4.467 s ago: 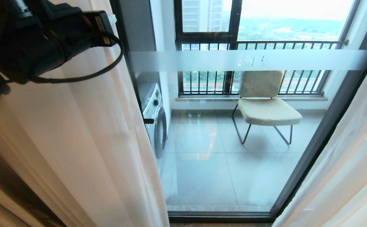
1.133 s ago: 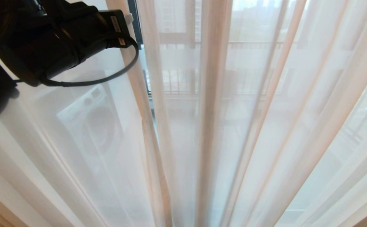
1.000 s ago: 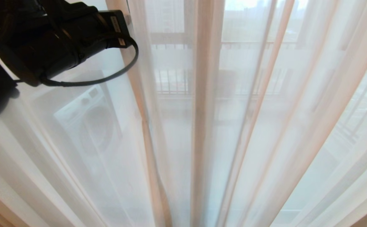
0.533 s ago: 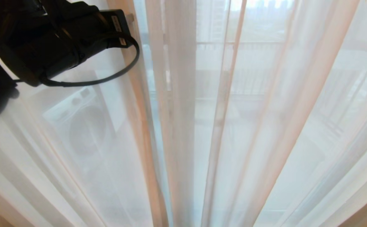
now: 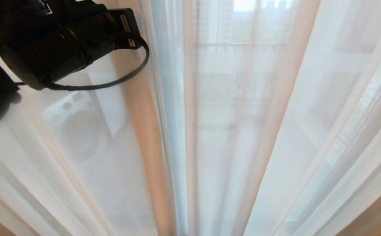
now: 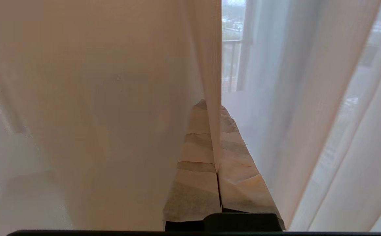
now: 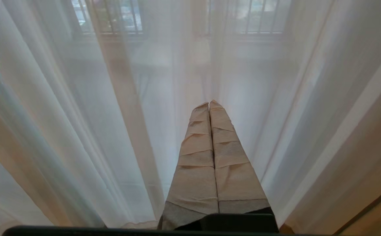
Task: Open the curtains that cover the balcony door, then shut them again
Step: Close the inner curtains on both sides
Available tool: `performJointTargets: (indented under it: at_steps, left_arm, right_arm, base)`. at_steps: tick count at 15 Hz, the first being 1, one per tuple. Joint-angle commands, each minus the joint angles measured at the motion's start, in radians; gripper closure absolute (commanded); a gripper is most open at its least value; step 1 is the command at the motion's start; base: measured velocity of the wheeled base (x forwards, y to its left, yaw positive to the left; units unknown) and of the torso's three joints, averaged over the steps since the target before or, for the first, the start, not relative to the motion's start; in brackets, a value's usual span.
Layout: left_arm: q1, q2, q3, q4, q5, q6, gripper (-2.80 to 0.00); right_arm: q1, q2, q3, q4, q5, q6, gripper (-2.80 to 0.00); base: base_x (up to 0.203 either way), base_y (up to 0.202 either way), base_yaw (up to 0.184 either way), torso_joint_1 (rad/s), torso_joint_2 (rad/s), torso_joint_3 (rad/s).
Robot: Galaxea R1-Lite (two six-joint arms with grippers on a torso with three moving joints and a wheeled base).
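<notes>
The sheer white curtains hang right across the head view, fold after fold from top to bottom, and the balcony door shows only as a faint shape through the fabric — pale bars of a railing and a bright patch of sky near the top. On the left, a washing machine shows through the sheer, its round door a soft grey disc.

Up in the top left corner of the head view sits the left arm, dark and bulky, with a black cable looping out below it against the cloth. The left gripper is seen best from its own wrist camera: the two tape-wrapped fingers are pressed together with the edge of a sheer panel caught between them — the hem runs straight down into the seam where the fingers meet. To one side of that pinch the fabric looks warm beige and dense; to the other it is thinner and whiter, with a narrow clear gap showing railing and greenery outside.

The right gripper is out of the head view but shows in its wrist camera, its fingers pressed tight together with nothing between them, tips pointing at the drawn sheers. A strip of brown floor shows at one lower corner of that view.
</notes>
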Motion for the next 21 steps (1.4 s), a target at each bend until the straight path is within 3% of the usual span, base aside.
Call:
performJointTargets:
  at_steps: [1,7,13,21]
  left_arm:
    - [-0.010,0.003,-0.006,-0.003,0.000,0.000,0.00]
    - [-0.034,0.021,-0.043,-0.002,-0.002,-0.002,0.00]
    - [-0.128,0.088,-0.143,0.002,0.002,0.000,0.00]
    - [-0.295,0.343,-0.451,0.009,0.005,0.009,0.00]
  right_arm:
    - [0.000,0.000,0.000,0.000,0.000,0.000,0.00]
    - [0.000,0.000,0.000,0.000,0.000,0.001,0.00]
    - [0.000,0.000,0.000,0.000,0.000,0.000,0.00]
    - [0.000,0.000,0.000,0.000,0.000,0.000,0.00]
  base:
    - [0.000,-0.148,0.000,-0.002,0.00,-0.007]
    - [0.000,-0.014,0.000,0.000,0.00,0.000]
    - [0.000,0.000,0.000,0.000,0.00,0.000]
    - [0.000,0.000,0.000,0.000,0.00,0.000]
